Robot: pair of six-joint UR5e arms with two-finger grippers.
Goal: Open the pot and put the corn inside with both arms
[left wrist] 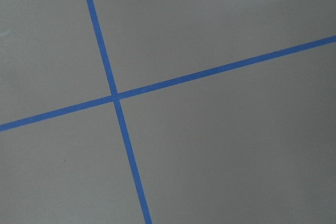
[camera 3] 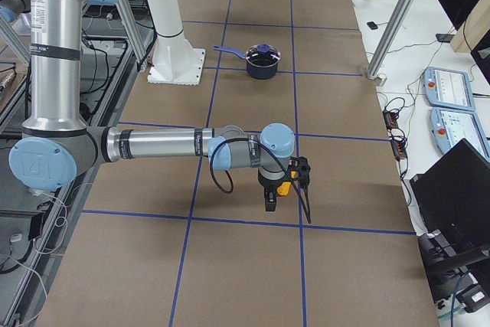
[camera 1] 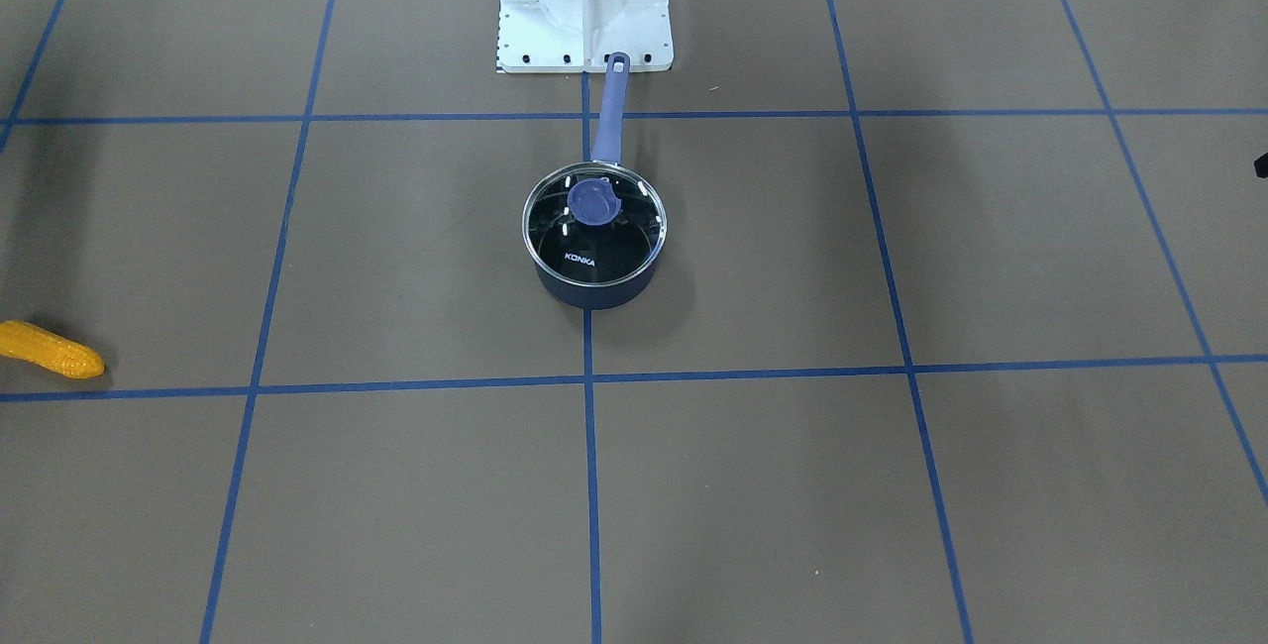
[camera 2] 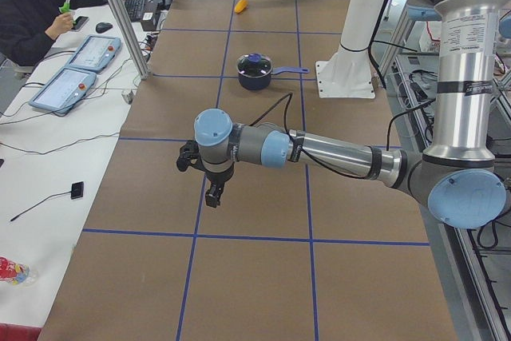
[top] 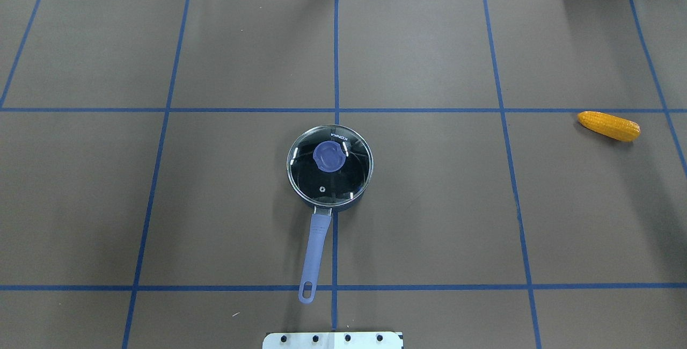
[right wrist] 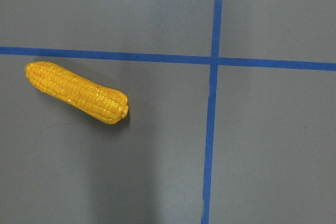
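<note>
Front-on, the pot [camera 1: 594, 295] sits mid-table, its glass lid [camera 1: 594, 243] on and its handle [camera 1: 609, 109] aimed at the robot, while the corn [camera 1: 50, 350] lies well apart on the robot's right. From overhead, the cob's long axis runs roughly across the table, slightly slanted, with open room all round. From the left end, the left gripper [camera 2: 212, 193] hangs over bare table, well short of the pot; I cannot tell how its jaws stand. From the right end, the right gripper [camera 3: 269, 201] hangs high over the corn, jaws likewise unreadable. The left wrist shows only crossing tape lines [left wrist: 116, 98]. The right wrist shows the cob left of centre, so that arm looks nearer.
</note>
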